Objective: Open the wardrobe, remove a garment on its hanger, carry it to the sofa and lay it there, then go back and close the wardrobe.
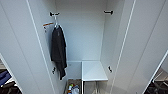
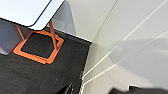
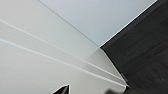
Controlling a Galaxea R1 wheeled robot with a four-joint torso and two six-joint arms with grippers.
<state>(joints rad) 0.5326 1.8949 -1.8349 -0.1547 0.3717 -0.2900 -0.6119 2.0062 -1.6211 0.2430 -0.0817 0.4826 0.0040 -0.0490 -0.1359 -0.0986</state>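
Head: wardrobe point(image 1: 85, 37) open, both doors swung wide, dark garment point(image 1: 59, 51) hanging inside left. Left wrist: white door panel point(image 2: 130, 45), orange-legged table point(image 2: 37, 47), dark carpet point(image 2: 37, 77). Right wrist: white door, carpet. Gripper states: cannot tell.

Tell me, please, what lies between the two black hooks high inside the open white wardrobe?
In the head view, between the left black hook and the right black hook there is just the wardrobe's bare white back wall.

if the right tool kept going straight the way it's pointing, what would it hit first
Most likely the tall white wardrobe's door panel, which lies right ahead of the dark tool tip in the right wrist view; the distance to it is unclear.
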